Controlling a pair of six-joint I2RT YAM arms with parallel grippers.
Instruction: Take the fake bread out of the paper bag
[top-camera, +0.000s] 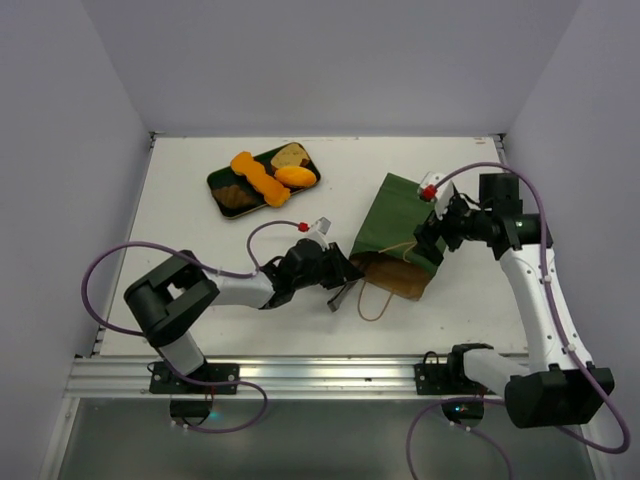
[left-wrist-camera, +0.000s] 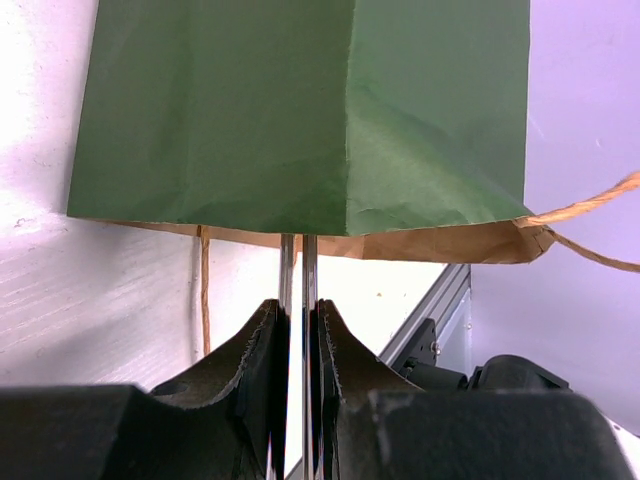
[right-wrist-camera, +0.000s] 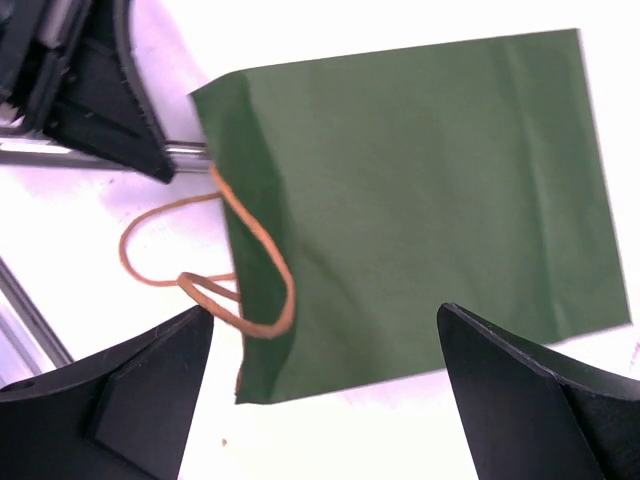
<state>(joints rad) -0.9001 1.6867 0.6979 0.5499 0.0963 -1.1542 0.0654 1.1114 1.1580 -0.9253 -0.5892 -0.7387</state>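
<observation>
TOP EXTERNAL VIEW
- Paper bag: lies flat on the table, at 3 o'clock from the table centre. Closed end points to 12 o'clock; the brown-lined mouth points to 6 o'clock.
- Fake bread: orange and brown pieces lie on the dark green tray at 11 o'clock, well apart from the bag. Contents of the bag cannot be told.
- Left gripper: at the mouth's 9 o'clock corner, touching the lip.
- Right gripper: over the bag's 3 o'clock edge.
- String handle: loops onto the table at 6 o'clock of the mouth.
- Open room: bare table between tray and bag, and along the 9 o'clock side. Walls close off 9, 12 and 3 o'clock; the right arm fills the strip at 3 o'clock.

LEFT WRIST VIEW
- Left gripper: clenched to a thin slit, its metal tips reaching into the mouth of the bag.
- Bag edge: the lip runs straight across from 9 to 3 o'clock, green panel above it.
- Rail: at 4 o'clock, near the mouth.

RIGHT WRIST VIEW
- Right gripper: released, jaws spread wide, grasping nothing. Its fingers sit at 7 and 5 o'clock.
- Bag: green face flat below the jaws, mouth edge at 9 o'clock.
- Handles: two loops spill from the mouth toward 8 o'clock.
- Left gripper: at 10 o'clock, tips in the mouth corner.
</observation>
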